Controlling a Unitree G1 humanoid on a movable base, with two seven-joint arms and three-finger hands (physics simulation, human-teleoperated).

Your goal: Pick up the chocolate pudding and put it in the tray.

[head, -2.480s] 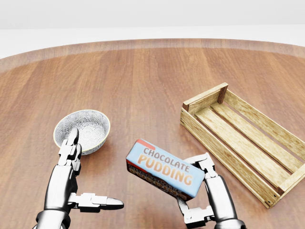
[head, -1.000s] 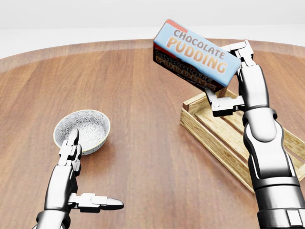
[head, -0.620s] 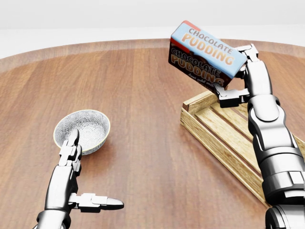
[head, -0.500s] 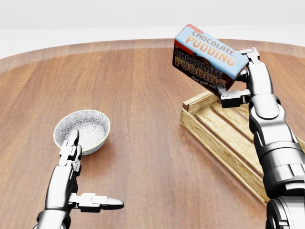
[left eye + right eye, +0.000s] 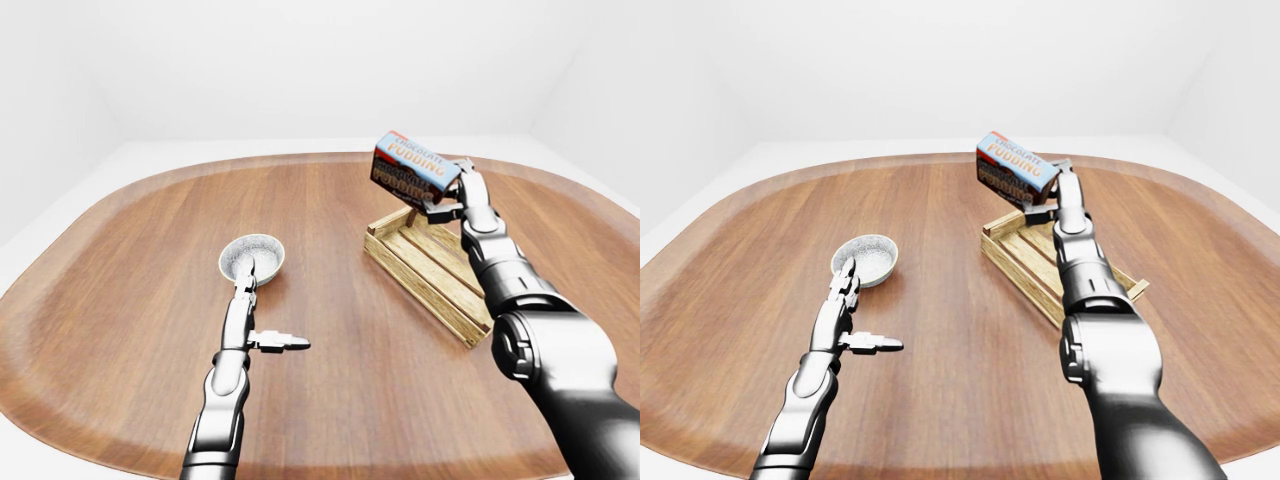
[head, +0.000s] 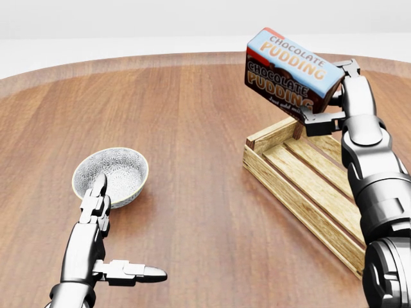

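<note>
The chocolate pudding box (image 6: 292, 74), blue on top with dark sides, is held tilted in the air by my right hand (image 6: 334, 93), whose fingers close round its right end. It hangs above the upper left corner of the wooden slatted tray (image 6: 302, 183), which lies at the right of the head view. The box also shows in the left-eye view (image 5: 412, 170) over the tray (image 5: 425, 270). My left hand (image 6: 106, 250) is open and empty at the lower left, fingers spread.
A patterned grey bowl (image 6: 110, 175) stands on the round wooden table (image 6: 192, 128) just above my left hand. The table's raised rim curves along the top of the head view. White floor and walls lie beyond.
My right hand has lifted the pudding box from low on the table up and to the right, over the tray's upper left corner. The left hand has not moved.
</note>
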